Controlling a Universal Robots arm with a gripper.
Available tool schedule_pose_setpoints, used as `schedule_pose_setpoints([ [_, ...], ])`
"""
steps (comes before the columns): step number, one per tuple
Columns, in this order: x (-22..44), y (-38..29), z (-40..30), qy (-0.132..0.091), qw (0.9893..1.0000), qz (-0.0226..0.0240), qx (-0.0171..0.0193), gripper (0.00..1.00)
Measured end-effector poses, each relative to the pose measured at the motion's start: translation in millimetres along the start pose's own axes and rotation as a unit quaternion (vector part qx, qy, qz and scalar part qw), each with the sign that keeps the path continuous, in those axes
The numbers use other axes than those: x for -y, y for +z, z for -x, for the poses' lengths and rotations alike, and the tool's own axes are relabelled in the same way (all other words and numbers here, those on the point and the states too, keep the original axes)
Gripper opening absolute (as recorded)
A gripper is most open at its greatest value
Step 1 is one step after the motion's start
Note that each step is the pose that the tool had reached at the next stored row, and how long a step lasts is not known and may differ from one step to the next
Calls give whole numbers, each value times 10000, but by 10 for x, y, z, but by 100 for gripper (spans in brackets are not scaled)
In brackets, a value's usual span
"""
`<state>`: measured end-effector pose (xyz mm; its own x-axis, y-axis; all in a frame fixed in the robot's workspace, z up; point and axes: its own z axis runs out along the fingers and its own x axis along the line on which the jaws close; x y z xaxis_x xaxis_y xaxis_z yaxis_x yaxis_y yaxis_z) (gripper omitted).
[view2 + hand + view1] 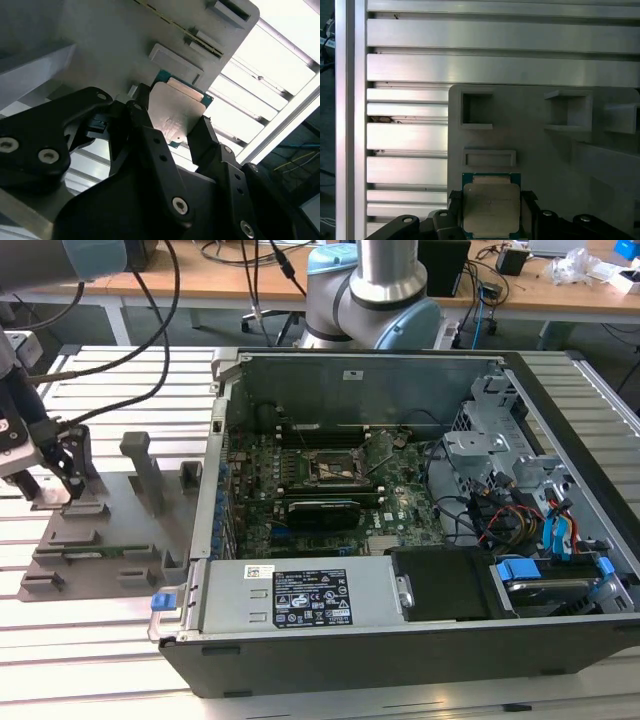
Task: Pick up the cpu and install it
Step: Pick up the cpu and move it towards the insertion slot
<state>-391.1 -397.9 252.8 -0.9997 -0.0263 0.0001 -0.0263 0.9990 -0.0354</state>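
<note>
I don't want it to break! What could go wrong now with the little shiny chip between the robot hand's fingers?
One: the black hand pinches the small flat square silvery chip just by its thin edges, so it might slip or tilt. Two: the grey plastic tray has a raised frame right beside the chip, which it could snag on when lifted.

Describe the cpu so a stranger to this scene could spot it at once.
To the exterior view's left of the open computer case lies a grey holder plate. At the plate's end farthest from the case, the cpu sits right at the black gripper. It alone has a silvery top and green rim; the pockets beside it are plain grey.
</note>
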Motion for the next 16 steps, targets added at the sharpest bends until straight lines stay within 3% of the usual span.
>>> schedule_pose_setpoints([
  [2, 2, -68, 0, 0, 10000, 0, 0, 55],
  [13, 11, -304, 0, 0, 10000, 0, -1, 55],
  [16, 14, -404, 0, 0, 10000, 0, 0, 55],
])
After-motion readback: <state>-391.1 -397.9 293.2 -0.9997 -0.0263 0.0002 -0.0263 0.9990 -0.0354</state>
